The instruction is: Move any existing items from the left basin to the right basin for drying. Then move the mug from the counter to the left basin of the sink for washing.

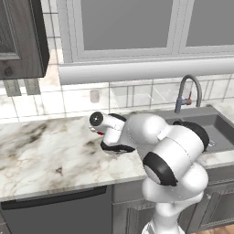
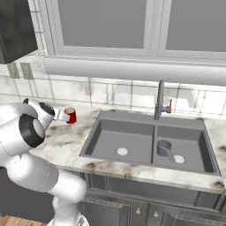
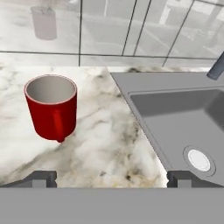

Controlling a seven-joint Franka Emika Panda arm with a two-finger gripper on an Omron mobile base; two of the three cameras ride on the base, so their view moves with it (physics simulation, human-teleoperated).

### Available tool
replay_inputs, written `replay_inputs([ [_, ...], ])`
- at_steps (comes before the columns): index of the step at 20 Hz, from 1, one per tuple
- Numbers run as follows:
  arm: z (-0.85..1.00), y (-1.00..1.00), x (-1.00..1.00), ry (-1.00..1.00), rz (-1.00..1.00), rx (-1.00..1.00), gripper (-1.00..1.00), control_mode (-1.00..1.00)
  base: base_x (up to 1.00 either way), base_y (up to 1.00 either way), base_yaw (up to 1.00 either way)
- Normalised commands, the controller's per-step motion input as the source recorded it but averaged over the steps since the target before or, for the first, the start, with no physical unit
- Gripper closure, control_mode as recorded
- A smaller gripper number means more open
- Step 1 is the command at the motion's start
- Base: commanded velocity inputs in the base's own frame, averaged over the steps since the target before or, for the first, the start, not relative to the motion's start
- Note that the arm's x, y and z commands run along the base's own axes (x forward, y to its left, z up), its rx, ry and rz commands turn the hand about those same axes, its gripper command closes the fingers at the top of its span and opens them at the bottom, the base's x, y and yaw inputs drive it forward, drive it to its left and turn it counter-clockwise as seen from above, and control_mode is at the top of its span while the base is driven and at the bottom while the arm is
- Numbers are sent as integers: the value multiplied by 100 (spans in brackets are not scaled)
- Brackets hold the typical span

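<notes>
Hand view shows the end effector (image 3: 111, 178) nearest, its two dark fingertips (image 3: 43, 178) set wide apart and holding nothing, low over the marble bench (image 3: 105, 144). Just beyond, left of centre, the red mug (image 3: 51, 107) stands upright on the bench, beside the left rim of the sink (image 2: 148, 132), its handle turned toward the camera. To the right lies the left basin (image 3: 183, 127) with its pale drain disc. In the right base view, the grey handled vessel (image 2: 163, 148) sits in the right basin (image 2: 194, 152), near the divider. At the bench's back edge, the mug's faint reflection shows in the tiled wall, and the arched tap (image 2: 160, 100) rises behind the sink.
</notes>
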Motion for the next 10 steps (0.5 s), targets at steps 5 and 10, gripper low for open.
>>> replay_inputs([
  [5, -9, 20, 25, 0, 9, 0, -100, -100, 0, 0, 0],
  [10, -9, 9, 19, 0, 9, 0, -100, -100, 0, 0, 0],
])
